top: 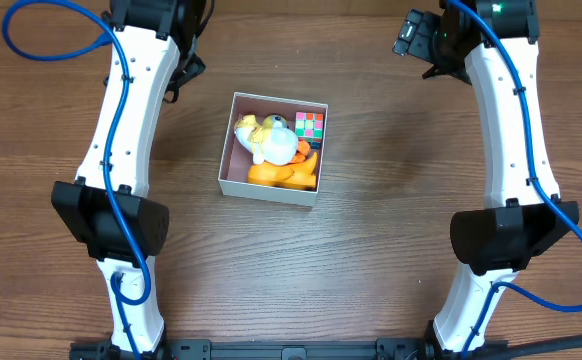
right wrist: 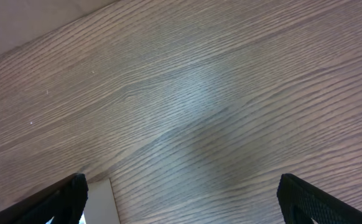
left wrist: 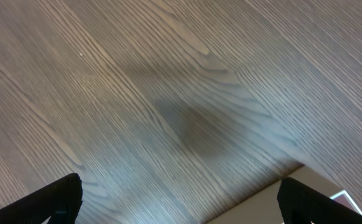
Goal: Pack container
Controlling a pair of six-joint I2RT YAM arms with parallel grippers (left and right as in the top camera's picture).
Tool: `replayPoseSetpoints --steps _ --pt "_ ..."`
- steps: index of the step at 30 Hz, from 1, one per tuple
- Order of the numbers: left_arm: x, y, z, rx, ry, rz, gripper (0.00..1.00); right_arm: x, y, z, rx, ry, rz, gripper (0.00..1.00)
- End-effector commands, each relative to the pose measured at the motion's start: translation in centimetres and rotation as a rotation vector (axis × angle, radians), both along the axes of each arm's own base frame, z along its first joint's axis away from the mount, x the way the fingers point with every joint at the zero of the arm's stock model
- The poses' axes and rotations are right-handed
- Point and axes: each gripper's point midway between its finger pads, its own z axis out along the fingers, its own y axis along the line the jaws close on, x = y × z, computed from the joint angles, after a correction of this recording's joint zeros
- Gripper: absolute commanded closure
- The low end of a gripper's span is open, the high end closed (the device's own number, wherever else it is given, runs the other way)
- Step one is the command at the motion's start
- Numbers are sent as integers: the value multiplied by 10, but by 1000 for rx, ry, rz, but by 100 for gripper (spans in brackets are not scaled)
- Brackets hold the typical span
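container: white-walled square box (top: 261, 187) with a pink inside, no lid, sitting about mid-table (top: 371, 260), between the two arms and a bit toward the far edge

inside it: a white-and-yellow plush toy (top: 264, 138) on top, an orange toy (top: 283, 175) under it along the near wall, a round grey-green item behind the plush, and a little multicolour cube (top: 310, 124) tucked in the far right corner

count: 1 container, at least 4 things in it (1 plush, 1 orange, 1 cube, 1 round grey-green item), 2 arms, 2 claws. Can't spot a single toy outside the box from overhead

left gripper (left wrist: 181, 190): jaws spread wide, nothing but bare wood grain between them; sits off the box's far left corner, well apart from the toys

right gripper (right wrist: 182, 186): same deal, wide and empty, hanging over bare table off to the far right of the box

step: honestly looks like the tail end of packing, since everything visible is already in the box and neither claw is carrying anything

next move: probably nothing left to grab. If one more item turned up, a claw would have to come in from above and drop it in the pink gap on the left side, because the plush already rides high

watch out: the plush is heaped up, so a low pass over the box could snag it
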Motion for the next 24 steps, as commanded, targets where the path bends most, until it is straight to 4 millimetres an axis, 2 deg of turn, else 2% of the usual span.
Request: replayPoseSetpoints --steps 1,7,13,18,20,24 --pt "-1 -6 15 -33 -40 -14 0 1 0 9 2 -27 -8 0" --pt "-2 -9 13 -54 -35 -18 0 1 0 9 2 -26 -8 0" --pt "-6 -4 14 -25 -18 -14 0 1 0 9 2 -27 -8 0" --pt "-9 -23 7 -136 15 -55 0 1 0 9 2 -27 -8 0" --pt "-12 -30 13 -177 0 -65 0 1 0 9 2 -27 -8 0" --pt "-18 -31 61 -216 -164 -67 0 1 0 9 2 -27 -8 0"
